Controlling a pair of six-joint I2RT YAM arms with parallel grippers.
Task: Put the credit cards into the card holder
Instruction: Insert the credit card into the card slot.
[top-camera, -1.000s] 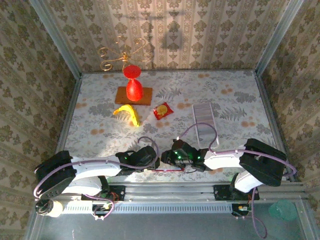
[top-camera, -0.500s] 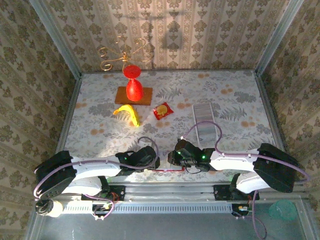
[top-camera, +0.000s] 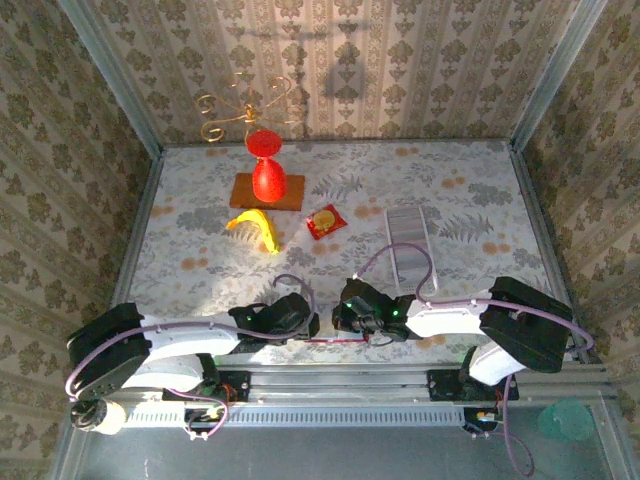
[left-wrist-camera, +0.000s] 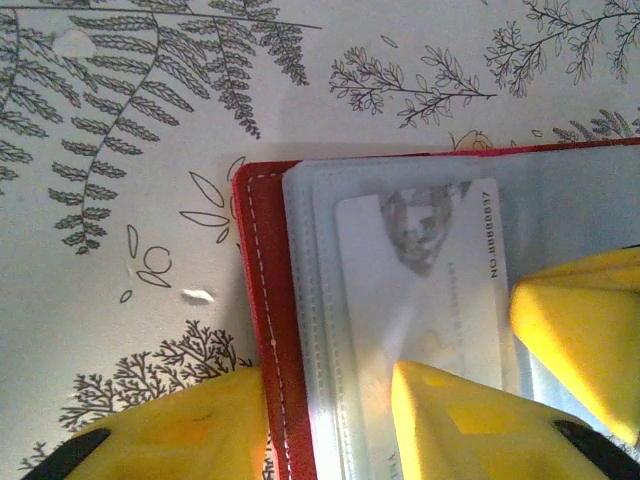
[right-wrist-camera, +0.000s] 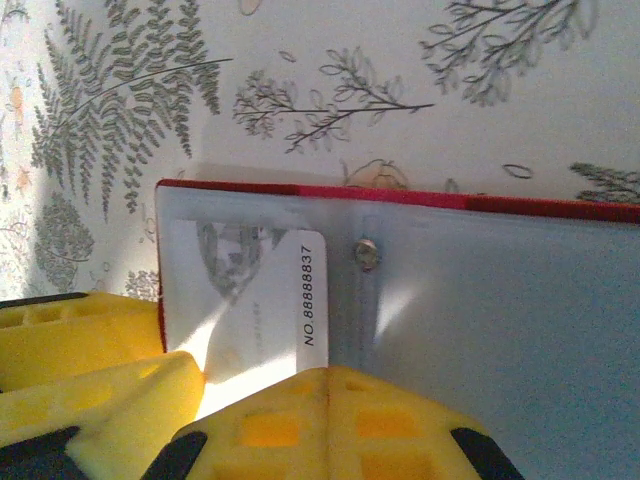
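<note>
Close up, a red card holder (right-wrist-camera: 450, 320) lies open and flat on a fern-print table (top-camera: 470, 190), at the table's near edge, between the two arms. One pale card (left-wrist-camera: 420, 280), with a number printed along one side, lies on the holder's clear sleeves, just inside the stitched red border. Its near end is hidden under yellow fingers, and whether it sits inside a sleeve cannot be told. A small metal clasp (right-wrist-camera: 368, 252) shows on the holder just beside the card. The left gripper (left-wrist-camera: 320, 400) straddles the holder's border with its jaws partly spread, clamping nothing. One of its fingers is over the table just outside the holder, and the other is over the sleeves and card. The right gripper (right-wrist-camera: 330, 385) is closed tight, its tips together at the card's near end by the number; whether they nip the card cannot be told. Well beyond the holder, a pale slotted tray lies on the table. Farther still from the holder are a red sachet (top-camera: 326, 221), a banana (top-camera: 255, 228) and a red vase (top-camera: 266, 175) on a wooden board (top-camera: 285, 195).
</note>
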